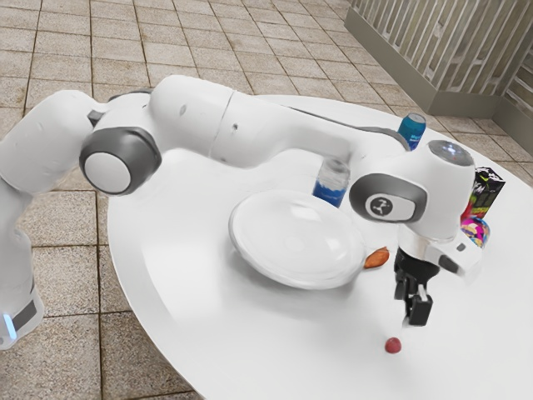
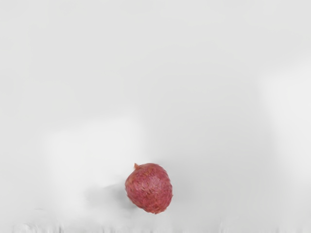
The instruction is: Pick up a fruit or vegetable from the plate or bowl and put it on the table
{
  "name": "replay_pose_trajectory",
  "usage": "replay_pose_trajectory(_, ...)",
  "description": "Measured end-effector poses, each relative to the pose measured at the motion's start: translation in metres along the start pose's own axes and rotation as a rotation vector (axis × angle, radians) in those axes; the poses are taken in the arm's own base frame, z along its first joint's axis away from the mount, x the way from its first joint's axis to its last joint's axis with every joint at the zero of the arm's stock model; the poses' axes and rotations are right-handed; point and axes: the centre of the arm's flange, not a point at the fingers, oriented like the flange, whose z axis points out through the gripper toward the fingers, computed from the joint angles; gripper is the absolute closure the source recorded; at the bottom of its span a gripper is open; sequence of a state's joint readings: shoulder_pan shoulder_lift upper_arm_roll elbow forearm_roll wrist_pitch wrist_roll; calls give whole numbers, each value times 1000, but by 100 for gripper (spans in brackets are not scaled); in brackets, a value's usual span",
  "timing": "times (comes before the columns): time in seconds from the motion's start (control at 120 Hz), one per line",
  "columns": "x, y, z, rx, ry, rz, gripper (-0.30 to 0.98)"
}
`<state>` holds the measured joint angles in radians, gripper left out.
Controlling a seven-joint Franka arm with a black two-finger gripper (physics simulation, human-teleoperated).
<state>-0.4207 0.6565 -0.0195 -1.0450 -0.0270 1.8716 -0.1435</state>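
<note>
My black gripper [image 1: 416, 315] hangs over the white table, on the exterior view's right of the plate. The small round red fruit [image 1: 393, 345] rests on the tabletop, apart from the gripper. In the wrist view the same red fruit [image 2: 149, 188] lies on the white surface, a small stem-like tip on it. A big white plate or shallow bowl [image 1: 291, 237] stands mid-table, with no fruit visible in it. Beside its rim lies an orange-brown item [image 1: 377, 258], perhaps a vegetable, on the table.
Behind the plate stands a blue-labelled clear container [image 1: 331, 183]. A blue can [image 1: 412, 130] is farther back. Near the arm's hand are a dark patterned box [image 1: 486, 192] and a colourful round item [image 1: 475, 231]. The round table's edge [image 1: 125, 275] curves past the plate.
</note>
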Motion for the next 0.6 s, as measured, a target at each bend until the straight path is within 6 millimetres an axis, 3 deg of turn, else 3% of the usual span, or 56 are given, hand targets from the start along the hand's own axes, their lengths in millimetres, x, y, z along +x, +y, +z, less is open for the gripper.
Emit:
replay_pose_trajectory(0.025,-18,1,-54,19,14,2,18)
replay_pose_trajectory(0.05,-50,-5,-126,28,35,-9,16)
replay_pose_trajectory(0.083,-91,-38,-200,32,49,-60,13)
replay_pose_trajectory(0.108,-120,-67,-236,32,44,-110,11)
replay_pose_trajectory(0.142,-149,-103,-260,33,16,-179,9)
replay_pose_trajectory(0.225,-188,-187,-273,46,-78,-359,6)
replay_pose_trajectory(0.275,-201,-206,-274,47,-125,-409,5)
replay_pose_trajectory(0.317,-204,-194,-271,44,-161,-394,4)
replay_pose_trajectory(0.417,-204,-119,-262,38,-229,-264,3)
replay_pose_trajectory(0.467,-206,-95,-259,38,-252,-222,3)
replay_pose_trajectory(0.525,-209,-88,-258,41,-271,-215,3)
replay_pose_trajectory(0.6,-211,-99,-257,44,-287,-246,2)
